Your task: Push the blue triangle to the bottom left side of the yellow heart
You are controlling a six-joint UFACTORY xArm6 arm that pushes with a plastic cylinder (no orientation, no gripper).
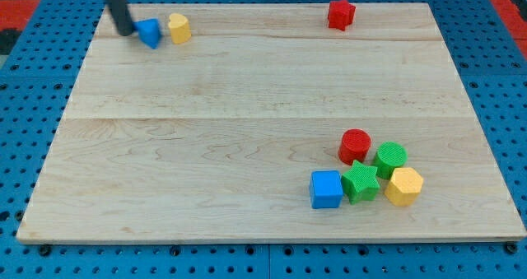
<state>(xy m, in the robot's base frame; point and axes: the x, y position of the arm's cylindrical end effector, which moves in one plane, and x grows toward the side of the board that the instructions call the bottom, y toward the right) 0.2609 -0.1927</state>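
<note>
Up at the view's top left corner of the wooden board (247, 123), the blue triangle (149, 32) sits just to the left of the yellow heart (179, 28), the two touching or nearly so. I cannot make out a long axis on the triangle at this size. My tip (126, 31) rests against the triangle's left side, or just shy of it, so the block lies to the right of my tip with the heart directly behind it. That is the relation I care about: pushing rightward would shove the triangle into the heart, so I judge I need to get above the triangle and nudge it toward the view's bottom, leaving it low and left of the heart. I have a bare rod, no claw, so nothing spreads or pinches.

Farther out, a red star-like block (341, 14) sits near the top right. Well apart, at the bottom right, cluster a red cylinder (355, 146), green cylinder (391, 156), green star (361, 183), blue cube (326, 188) and yellow hexagon (403, 185). No containers are on the board.
</note>
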